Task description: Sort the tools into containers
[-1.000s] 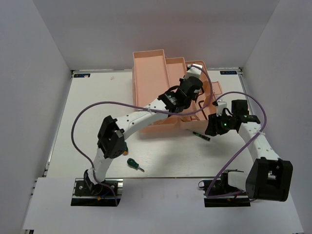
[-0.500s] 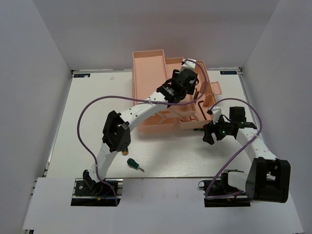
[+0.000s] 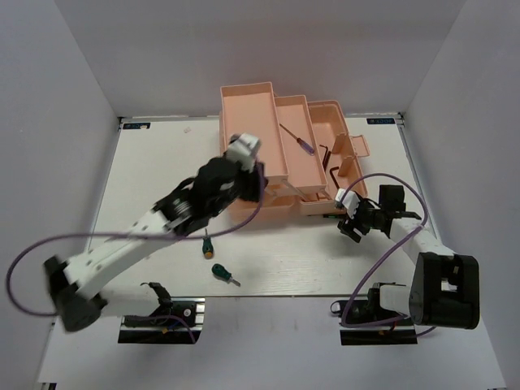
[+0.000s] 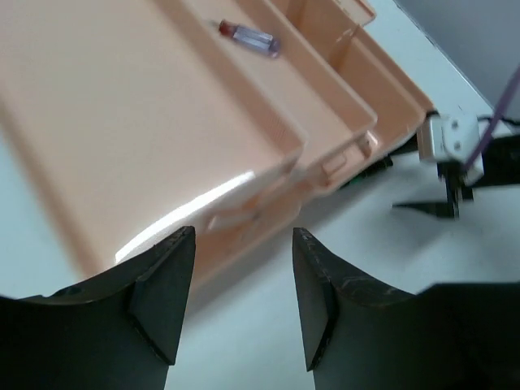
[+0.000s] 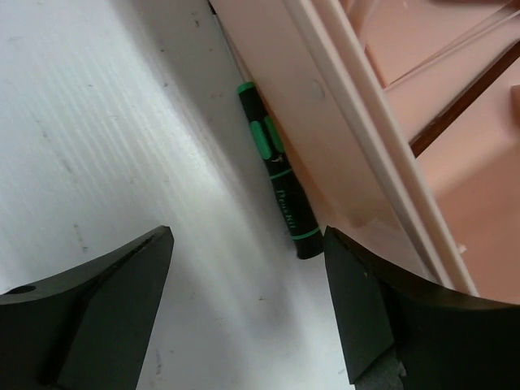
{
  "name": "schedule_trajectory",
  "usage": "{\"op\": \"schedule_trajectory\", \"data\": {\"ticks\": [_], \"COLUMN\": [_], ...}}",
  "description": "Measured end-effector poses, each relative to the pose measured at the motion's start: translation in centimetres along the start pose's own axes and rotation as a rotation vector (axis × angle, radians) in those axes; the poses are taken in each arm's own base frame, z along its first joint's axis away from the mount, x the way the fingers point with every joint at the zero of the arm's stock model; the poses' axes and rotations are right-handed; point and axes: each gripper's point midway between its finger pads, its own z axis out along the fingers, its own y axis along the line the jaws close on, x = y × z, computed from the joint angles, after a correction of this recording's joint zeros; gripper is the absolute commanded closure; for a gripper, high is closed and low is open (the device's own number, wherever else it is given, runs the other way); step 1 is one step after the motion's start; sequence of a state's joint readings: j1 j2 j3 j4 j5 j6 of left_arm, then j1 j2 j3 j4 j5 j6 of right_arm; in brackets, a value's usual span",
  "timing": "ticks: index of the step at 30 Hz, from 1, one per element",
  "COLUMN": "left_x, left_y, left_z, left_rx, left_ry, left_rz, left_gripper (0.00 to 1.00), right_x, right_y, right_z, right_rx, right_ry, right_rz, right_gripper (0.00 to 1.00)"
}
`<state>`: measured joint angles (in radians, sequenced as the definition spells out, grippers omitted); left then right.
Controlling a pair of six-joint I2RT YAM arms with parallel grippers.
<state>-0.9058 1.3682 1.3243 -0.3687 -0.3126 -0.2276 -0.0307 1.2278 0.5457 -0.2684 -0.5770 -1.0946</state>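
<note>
The salmon-pink toolbox (image 3: 252, 122) stands open at the back of the table, its trays stepped. A slim blue screwdriver (image 3: 296, 140) (image 4: 250, 36) lies in the middle tray, and two dark hex keys (image 3: 335, 175) lie in the right trays. My left gripper (image 3: 252, 180) (image 4: 244, 244) hangs open and holds nothing over the toolbox's (image 4: 162, 122) near left edge. A slim green-and-black screwdriver (image 5: 280, 195) (image 3: 329, 218) lies on the table against the toolbox's front wall (image 5: 325, 122). My right gripper (image 3: 351, 224) (image 5: 248, 236) is open just short of it. Two stubby green screwdrivers (image 3: 208, 242) (image 3: 221, 272) lie on the table.
The white table (image 3: 146, 179) is ringed by grey walls. The left arm stretches diagonally from the lower left. The toolbox lid handle (image 3: 357, 149) juts out at the right. Purple cables loop off both arms.
My left gripper opened, left the blue screwdriver in the middle tray and swung back to the toolbox's near left. My right gripper dropped toward the green slim screwdriver by the toolbox front.
</note>
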Motion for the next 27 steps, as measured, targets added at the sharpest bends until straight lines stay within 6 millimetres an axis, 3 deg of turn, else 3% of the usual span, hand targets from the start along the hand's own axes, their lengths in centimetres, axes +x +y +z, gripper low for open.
{"op": "schedule_trajectory", "data": {"ticks": [3, 7, 13, 22, 27], "left_x": [1.6, 5.4, 10.3, 11.6, 12.0], "left_y": [2.2, 4.6, 6.4, 7.3, 7.5], "left_z": [-6.2, -10.2, -12.2, -14.5, -14.9], "left_rx": [0.019, 0.001, -0.03, -0.033, -0.038], "left_ry": [-0.061, -0.057, 0.033, 0.024, 0.028], "left_rz": [-0.036, -0.072, -0.094, -0.151, -0.169], "left_gripper": [0.39, 0.38, 0.38, 0.37, 0.37], "right_x": [0.4, 0.9, 2.0, 2.2, 2.1], "right_y": [-0.6, -1.3, -1.1, -1.9, -0.6], "right_z": [0.4, 0.7, 1.3, 1.8, 1.4], "right_rx": [0.012, 0.039, 0.019, -0.025, -0.097], "right_ry": [0.009, 0.029, 0.067, 0.097, 0.101], "right_rz": [-0.012, 0.001, 0.047, 0.06, 0.044], "right_gripper": [0.23, 0.24, 0.27, 0.36, 0.38]}}
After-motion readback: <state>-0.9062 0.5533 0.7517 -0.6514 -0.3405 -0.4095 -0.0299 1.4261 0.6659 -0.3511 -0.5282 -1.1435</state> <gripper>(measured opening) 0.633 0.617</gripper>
